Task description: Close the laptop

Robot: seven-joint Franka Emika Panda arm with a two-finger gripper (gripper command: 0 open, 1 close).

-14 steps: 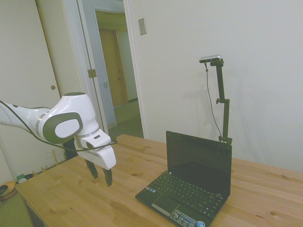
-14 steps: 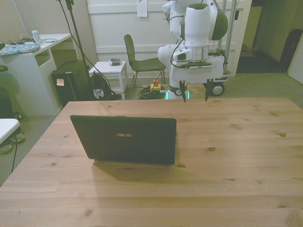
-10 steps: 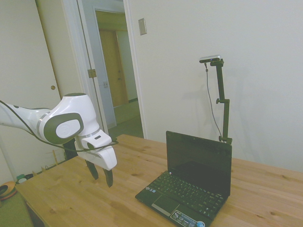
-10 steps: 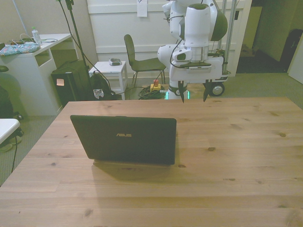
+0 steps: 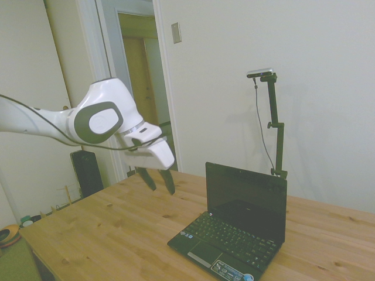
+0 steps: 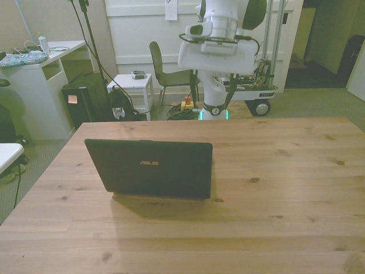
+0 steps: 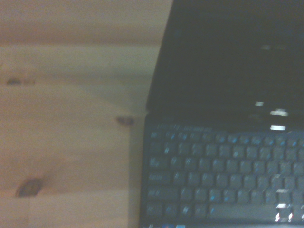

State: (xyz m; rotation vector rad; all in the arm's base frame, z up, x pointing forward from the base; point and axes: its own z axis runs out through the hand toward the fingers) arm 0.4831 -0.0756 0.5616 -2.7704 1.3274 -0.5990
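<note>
While our white arm's two-finger gripper (image 5: pixel 158 180) hangs in the air with its dark fingers spread and nothing between them, near but clear of the small black netbook with its glossy dark screen (image 5: pixel 237 228), we judge that nothing of the closing is done. The laptop sits on the pale wooden table (image 5: pixel 105 234) toward the front view's left, lid upright. We count one gripper, one laptop, one table.
</note>
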